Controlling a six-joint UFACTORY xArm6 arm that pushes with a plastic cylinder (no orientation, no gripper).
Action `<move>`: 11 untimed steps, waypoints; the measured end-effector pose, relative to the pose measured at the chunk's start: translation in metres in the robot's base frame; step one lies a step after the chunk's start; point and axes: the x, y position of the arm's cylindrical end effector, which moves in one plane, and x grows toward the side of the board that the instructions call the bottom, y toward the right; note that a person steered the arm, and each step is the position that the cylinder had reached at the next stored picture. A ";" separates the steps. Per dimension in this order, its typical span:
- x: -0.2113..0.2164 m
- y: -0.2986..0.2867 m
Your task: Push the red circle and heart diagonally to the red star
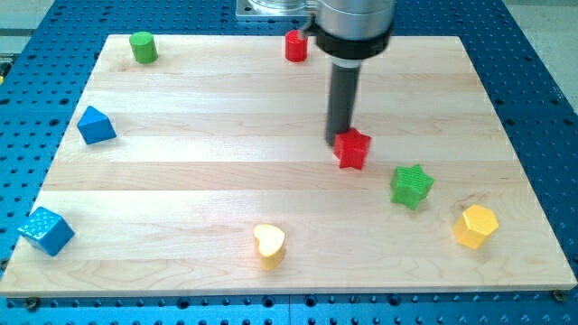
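Observation:
The red circle (295,45), a short cylinder, stands near the board's top edge, left of the arm. The red star (354,150) lies right of the board's middle. The only heart in view is the yellow heart (269,245), near the view's bottom edge. My tip (338,141) rests on the board at the red star's upper left side, touching it or nearly so. The tip is well below the red circle and far up and to the right of the yellow heart.
A green star (412,186) lies lower right of the red star, and a yellow hexagon (475,226) beyond it. A green cylinder (142,47) is at top left. A blue triangular block (95,125) and a blue cube (45,230) sit at the left edge.

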 end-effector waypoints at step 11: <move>-0.093 -0.077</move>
